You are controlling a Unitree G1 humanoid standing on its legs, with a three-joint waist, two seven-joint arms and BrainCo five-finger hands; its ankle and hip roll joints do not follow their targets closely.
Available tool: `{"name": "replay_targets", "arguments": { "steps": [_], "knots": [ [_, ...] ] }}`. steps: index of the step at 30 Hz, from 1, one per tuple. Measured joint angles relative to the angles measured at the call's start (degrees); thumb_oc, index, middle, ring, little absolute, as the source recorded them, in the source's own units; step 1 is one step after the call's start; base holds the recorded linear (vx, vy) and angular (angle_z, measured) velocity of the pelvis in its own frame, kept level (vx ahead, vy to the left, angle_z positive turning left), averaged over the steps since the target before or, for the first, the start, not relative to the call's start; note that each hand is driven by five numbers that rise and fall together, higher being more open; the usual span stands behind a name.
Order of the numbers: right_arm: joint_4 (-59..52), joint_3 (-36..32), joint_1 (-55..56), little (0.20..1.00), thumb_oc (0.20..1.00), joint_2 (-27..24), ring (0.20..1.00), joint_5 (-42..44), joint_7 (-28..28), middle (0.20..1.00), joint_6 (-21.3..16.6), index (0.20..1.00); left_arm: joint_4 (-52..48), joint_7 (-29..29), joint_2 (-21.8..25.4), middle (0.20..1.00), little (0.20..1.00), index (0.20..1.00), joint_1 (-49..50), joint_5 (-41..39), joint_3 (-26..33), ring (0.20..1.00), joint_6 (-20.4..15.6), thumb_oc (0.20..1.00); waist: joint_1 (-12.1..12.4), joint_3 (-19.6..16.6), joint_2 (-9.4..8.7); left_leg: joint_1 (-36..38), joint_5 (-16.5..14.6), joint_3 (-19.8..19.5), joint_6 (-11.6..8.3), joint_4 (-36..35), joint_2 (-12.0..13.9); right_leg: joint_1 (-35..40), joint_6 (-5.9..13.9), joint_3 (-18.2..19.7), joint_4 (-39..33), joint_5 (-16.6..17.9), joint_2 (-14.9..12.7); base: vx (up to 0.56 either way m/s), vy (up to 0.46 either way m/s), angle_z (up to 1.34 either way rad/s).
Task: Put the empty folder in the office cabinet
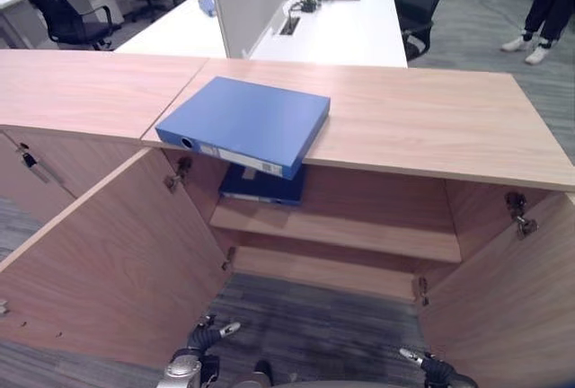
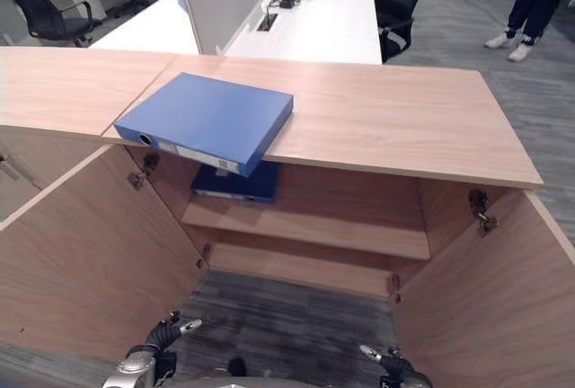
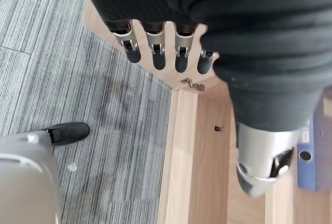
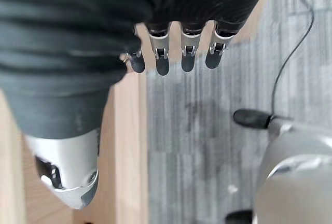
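My left hand [image 3: 161, 47] hangs low at about seven o'clock in my head view, fingers straight and relaxed, holding and touching nothing; past them lie grey striped carpet [image 3: 78, 94] and the edge of an open cabinet door [image 1: 99, 262]. My right hand [image 4: 181, 47] hangs at about five o'clock, fingers likewise loose and empty above the same carpet. The blue folder [image 1: 244, 124], a flat, hard-cornered box file with a white spine label and a round finger hole, lies on the pale wood-grain cabinet top [image 1: 431, 119] at about eleven o'clock, one corner overhanging the front edge. Directly below it a second, darker blue folder [image 1: 262, 186] lies flat on the cabinet's upper shelf [image 1: 359, 235]. Both matte laminate doors stand wide open.
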Motion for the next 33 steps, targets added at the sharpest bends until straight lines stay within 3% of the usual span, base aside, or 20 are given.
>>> {"name": "replay_targets", "arguments": {
  "steps": [7,12,15,17,23,25,26,30,32,33],
  "knots": [
    [-0.1,0.0,0.8,1.0,1.0,0.0,1.0,0.0,0.0,1.0,0.4,1.0,-3.1,0.1,1.5,1.0,1.0,1.0,0.2,1.2,-0.1,1.0,0.1,1.0,-0.7,-0.6,0.22,0.2,0.6,-0.4,0.6,0.0,-0.1,0.1,0.04,-0.2,0.5,0.2,-0.1,0.01,0.09,0.02],
    [-0.6,-0.2,0.9,1.0,1.0,0.0,1.0,-0.1,0.0,1.0,0.6,1.0,-17.7,1.6,6.6,1.0,1.0,1.0,1.6,6.0,0.0,1.0,-0.2,1.0,-0.9,-0.6,-0.73,0.5,0.8,-0.6,0.65,0.0,-0.1,0.6,0.05,-0.4,0.5,0.2,0.0,-0.01,0.039,0.02],
    [-0.7,-1.0,1.0,1.0,1.0,0.3,1.0,-0.1,-0.9,1.0,0.6,1.0,-34.2,6.6,12.2,1.0,1.0,1.0,5.7,14.4,0.7,1.0,0.5,1.0,0.1,-0.7,-1.72,0.4,0.9,-0.8,0.44,0.0,0.2,0.7,0.07,-0.5,0.2,0.2,0.3,-0.01,0.002,0.01],
    [-1.0,-2.9,1.5,1.0,1.0,0.8,1.0,-0.1,-2.2,1.0,0.0,1.0,-42.5,11.0,14.6,1.0,1.0,1.0,8.0,21.5,4.2,1.0,0.0,1.0,0.9,-0.8,-2.32,0.3,1.0,-1.2,0.34,0.0,0.3,0.8,0.1,-0.8,-0.1,0.2,0.6,0.0,-0.019,0.09],
    [-0.6,-4.3,3.4,1.0,1.0,1.8,1.0,-0.5,-3.5,1.0,-0.7,1.0,-47.3,21.2,18.6,1.0,1.0,1.0,8.6,43.3,9.1,1.0,0.7,1.0,2.2,-1.1,-2.58,-0.2,1.1,-1.8,0.06,0.0,0.5,0.8,0.19,-1.2,-0.7,0.3,0.9,0.0,-0.006,0.04],
    [-0.8,-1.9,4.2,1.0,1.0,2.3,1.0,-0.5,-3.3,1.0,-0.8,1.0,-55.9,21.7,27.0,1.0,1.0,1.0,8.2,50.0,10.3,1.0,1.7,1.0,2.0,-1.5,-3.23,-0.1,1.2,-1.2,-0.01,0.0,1.1,0.4,0.16,-0.7,-0.8,0.3,1.4,-0.01,-0.01,-0.17],
    [-0.8,-1.8,4.1,1.0,1.0,2.4,1.0,-0.5,-3.3,1.0,-0.8,1.0,-57.9,23.1,29.8,1.0,1.0,1.0,5.8,52.7,11.7,1.0,1.6,1.0,1.9,-1.7,-2.89,0.1,1.2,-0.6,-0.04,0.0,1.2,0.4,0.3,0.0,-1.0,0.4,1.4,0.01,-0.004,-0.29],
    [-0.6,-0.5,4.3,1.0,1.0,2.0,1.0,-0.6,-3.0,1.0,-0.7,1.0,-58.1,23.1,32.2,1.0,1.0,1.0,-0.2,57.4,9.9,1.0,1.2,1.0,0.0,-2.7,-0.43,0.6,1.2,0.9,-0.07,0.0,1.3,0.5,0.81,1.6,-2.4,1.4,1.5,0.01,0.015,-0.21],
    [-0.6,-0.3,4.6,1.0,1.0,2.0,1.0,-0.6,-2.9,1.0,-0.8,1.0,-58.1,22.8,33.9,1.0,1.0,1.0,-2.1,57.5,7.4,1.0,0.3,1.0,-0.9,-2.8,0.32,0.8,1.2,1.1,-0.07,0.0,1.3,0.6,0.8,1.8,-2.4,1.4,1.4,0.03,0.029,-0.03],
    [-0.5,0.0,4.7,1.0,1.0,1.8,1.0,-0.6,-2.7,1.0,-0.7,1.0,-58.0,22.4,37.9,1.0,1.0,1.0,-5.4,58.7,3.1,1.0,-0.7,1.0,-1.2,-2.9,0.67,0.9,1.2,1.1,-0.08,0.0,1.3,0.8,0.88,1.8,-2.4,1.5,1.4,0.02,0.027,-0.03]
  ]
}}
